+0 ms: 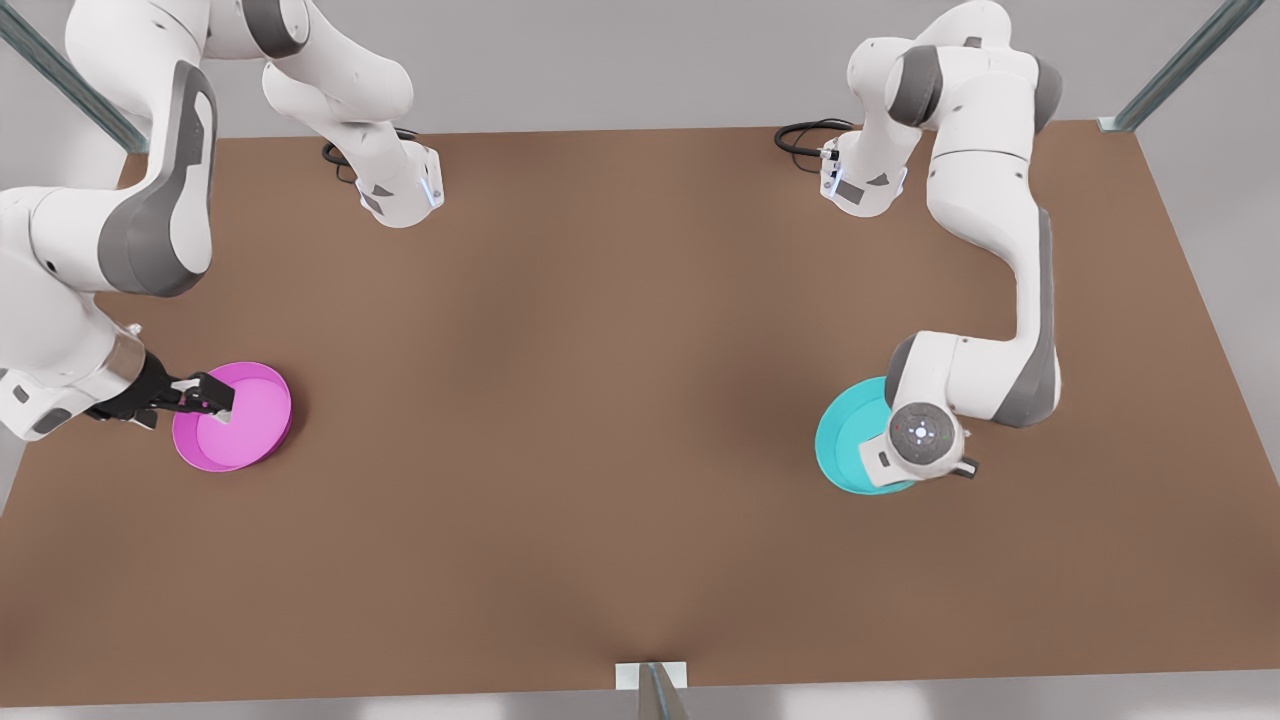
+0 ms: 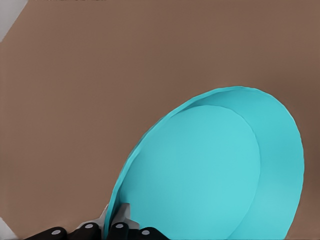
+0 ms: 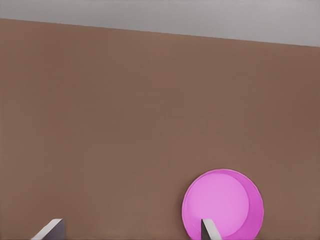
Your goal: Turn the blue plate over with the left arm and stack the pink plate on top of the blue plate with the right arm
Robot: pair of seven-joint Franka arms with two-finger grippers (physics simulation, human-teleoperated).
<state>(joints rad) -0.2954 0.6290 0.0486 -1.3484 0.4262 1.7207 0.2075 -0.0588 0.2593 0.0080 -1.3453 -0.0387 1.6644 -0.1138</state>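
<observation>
Both claws: left (image 2: 116, 220) pinches blue plate (image 2: 210, 170), right (image 1: 205, 395) over pink plate (image 1: 245, 415).

Round shallow plain cyan-turquoise blue plate (image 1: 845, 440) (image 2: 210, 175): uniform colour, no pattern, base slightly lighter than rim. Round shallow plain magenta pink plate (image 1: 240, 415) (image 3: 222, 205): base lighter pink, rim deeper magenta. Flat matte brown tabletop (image 1: 600, 400), unpatterned. Arms glossy white w/ grey joint bands. Left gripper (image 2: 117, 225): black fingers w/ silver-grey tips. Right gripper (image 1: 205, 395): black, light grey-white fingertips.

White arms (image 1: 985, 190), grey joints, black cables
</observation>
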